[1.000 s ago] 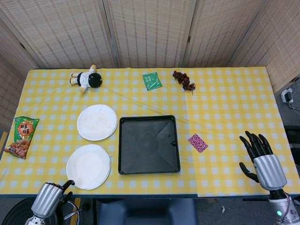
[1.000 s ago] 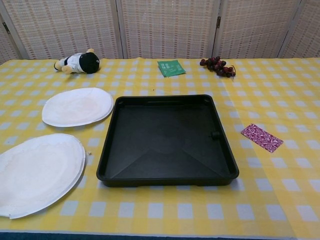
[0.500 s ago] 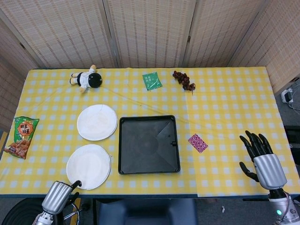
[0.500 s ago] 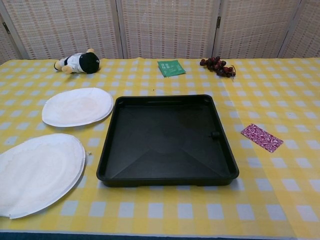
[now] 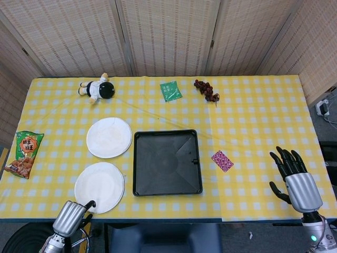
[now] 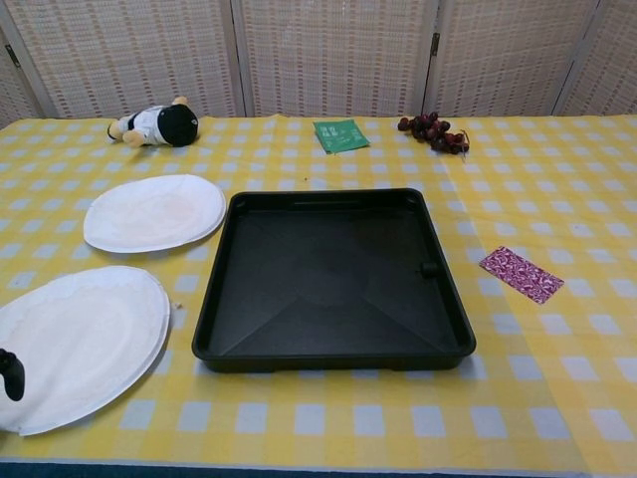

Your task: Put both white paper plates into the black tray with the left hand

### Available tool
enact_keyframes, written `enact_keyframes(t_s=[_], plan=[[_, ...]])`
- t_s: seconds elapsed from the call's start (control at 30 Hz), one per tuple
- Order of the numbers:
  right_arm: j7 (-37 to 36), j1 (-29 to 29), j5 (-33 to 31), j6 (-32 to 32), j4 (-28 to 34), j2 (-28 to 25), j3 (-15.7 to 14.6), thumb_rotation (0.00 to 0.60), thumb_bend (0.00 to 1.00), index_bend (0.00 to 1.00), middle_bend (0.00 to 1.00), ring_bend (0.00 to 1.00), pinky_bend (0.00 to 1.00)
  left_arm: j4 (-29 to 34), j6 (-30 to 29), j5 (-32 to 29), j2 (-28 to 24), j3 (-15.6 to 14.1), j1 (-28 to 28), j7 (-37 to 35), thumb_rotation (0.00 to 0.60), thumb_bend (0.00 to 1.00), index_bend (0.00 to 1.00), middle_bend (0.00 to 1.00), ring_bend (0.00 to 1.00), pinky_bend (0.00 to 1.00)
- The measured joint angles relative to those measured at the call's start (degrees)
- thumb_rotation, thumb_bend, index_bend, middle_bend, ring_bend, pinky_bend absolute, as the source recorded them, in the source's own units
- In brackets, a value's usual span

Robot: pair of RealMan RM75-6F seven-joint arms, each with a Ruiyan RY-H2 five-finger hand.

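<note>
Two white paper plates lie left of the black tray (image 5: 167, 168): the near plate (image 5: 99, 187) by the table's front edge and the far plate (image 5: 109, 137) behind it. The chest view shows the same near plate (image 6: 85, 339), far plate (image 6: 154, 211) and tray (image 6: 333, 289), which holds nothing. My left hand (image 5: 72, 216) sits at the front edge just below the near plate and holds nothing. One dark fingertip (image 6: 11, 374) reaches over that plate's front rim. My right hand (image 5: 293, 176) hovers at the front right with fingers spread.
A doll (image 5: 97, 88), a green packet (image 5: 170, 90) and grapes (image 5: 206, 89) lie along the far side. A snack bag (image 5: 23, 153) sits at the left edge, and a pink wrapper (image 5: 222, 161) lies right of the tray.
My left hand has moved right and down along the front edge, and its fingertip now shows over the near plate's rim in the chest view. The right hand has stayed put.
</note>
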State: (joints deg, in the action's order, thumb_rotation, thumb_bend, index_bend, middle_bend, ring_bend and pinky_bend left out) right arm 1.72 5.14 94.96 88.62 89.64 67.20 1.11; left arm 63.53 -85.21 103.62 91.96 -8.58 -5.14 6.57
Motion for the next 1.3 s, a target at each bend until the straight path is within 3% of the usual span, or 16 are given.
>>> enact_keyframes(t_s=[0.63,1.3], plan=[[-0.2,0.1,-0.4,-0.5,0.1,-0.1,0.0,0.6,0.37,0.0,0.0,0.0,0.0,-0.9,2.4,-1.9,0.2,-0.1,-1.4,0.2,0.6,0.36,0.47,1.0,1.0,1.0],[-0.7,0.1,-0.9,-0.6,0.2,-0.5,0.1,0.6,0.37,0.0,0.0,0.0,0.0,-6.1,2.7,-2.3,4.2,0.4,-3.2,-3.0,0.6,0.36,0.5,1.0,1.0,1.0]])
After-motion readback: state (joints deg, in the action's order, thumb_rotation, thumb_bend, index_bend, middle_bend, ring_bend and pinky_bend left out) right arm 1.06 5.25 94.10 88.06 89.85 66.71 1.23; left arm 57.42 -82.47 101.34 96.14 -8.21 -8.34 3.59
